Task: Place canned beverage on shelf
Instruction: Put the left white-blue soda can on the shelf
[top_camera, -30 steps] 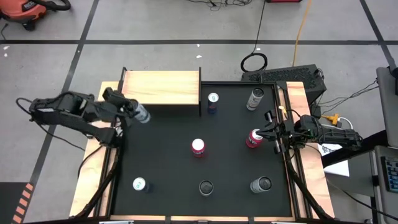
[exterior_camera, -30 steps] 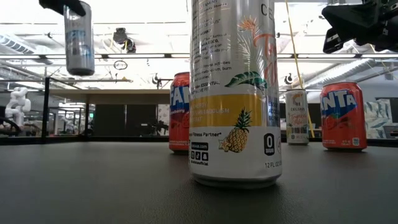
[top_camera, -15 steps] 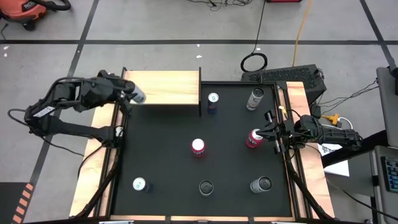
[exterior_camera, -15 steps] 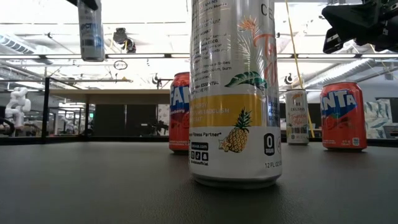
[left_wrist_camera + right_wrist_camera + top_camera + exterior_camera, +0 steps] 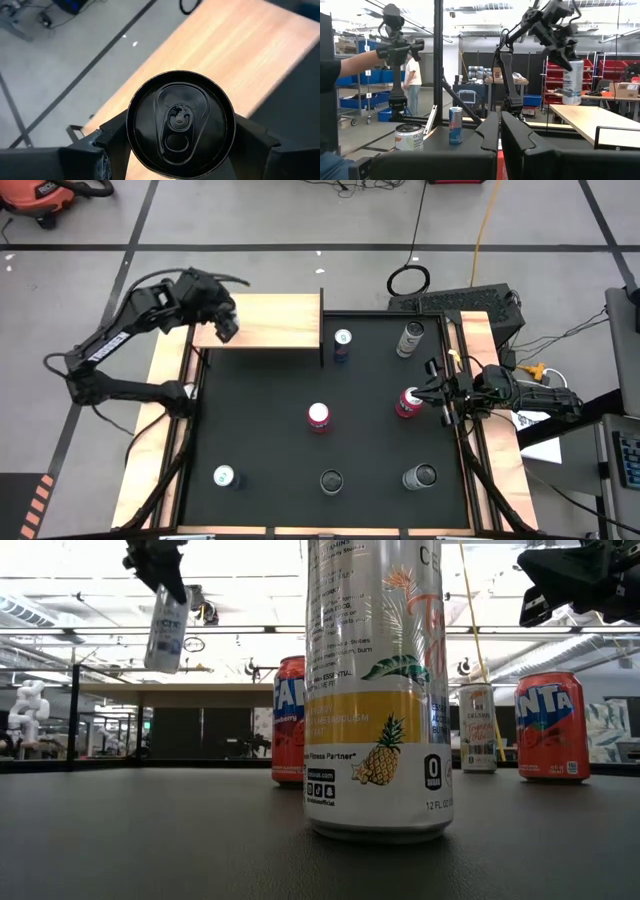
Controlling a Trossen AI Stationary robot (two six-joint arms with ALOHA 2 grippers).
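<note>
The left gripper (image 5: 222, 320) hangs in the air over the near left part of the shelf (image 5: 270, 320), its fingers (image 5: 250, 137) clamped on either side of a slim silver can (image 5: 166, 628). The can is tilted a little, clear of the board, with pale wood showing beneath and beyond it in the left wrist view. Its dark top and pull tab (image 5: 177, 117) face that camera, so its label cannot be seen there, and in the low view the print on its side is too small to read.

The shelf sits at the far left corner of the black mat (image 5: 270, 420), its upper surface bare.

The right gripper (image 5: 440, 392) waits at the right edge of the mat, fingers pressed together and holding nothing, just beside a red can (image 5: 407, 402).

Other cans stand upright on the mat: a blue one (image 5: 342, 343) near the shelf's right end, a pale one (image 5: 410, 337) farther right, another red one (image 5: 319, 417) in the middle, and three along the near side. The tall pineapple can (image 5: 378, 690) fills much of the low view, its top cut off, and hides part of the red can behind it.
</note>
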